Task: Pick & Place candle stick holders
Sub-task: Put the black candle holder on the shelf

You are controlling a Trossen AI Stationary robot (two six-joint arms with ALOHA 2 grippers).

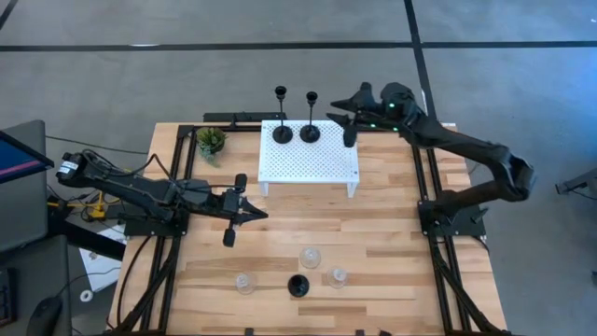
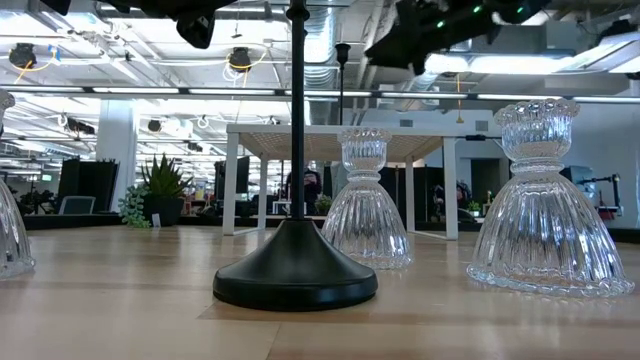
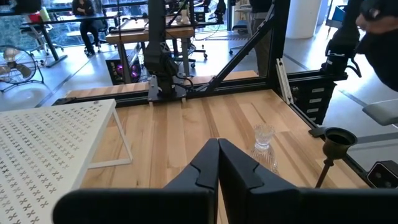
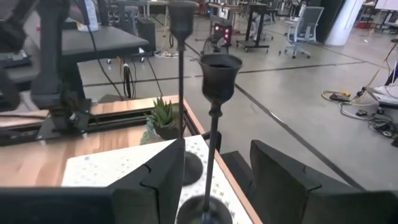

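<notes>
On the white rack's (image 1: 309,164) far edge, two black candle stick holders (image 1: 296,133) are standing upright. Just beside them the right gripper (image 1: 350,126) is hovering, fingers spread, empty. Near the table's (image 1: 392,243) front edge, three glass holders (image 1: 311,258) and another black holder (image 1: 298,286) are standing. The left gripper (image 1: 248,213), closed and empty, is waiting in front of the rack's left end.

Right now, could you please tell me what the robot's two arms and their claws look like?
Both arms are dark, nearly black, with jointed segments. The left arm has cables along it and a white label near its base. The right arm shows small green lights by its wrist. The left claw and right claw each have two blocky, angular black fingers.
</notes>
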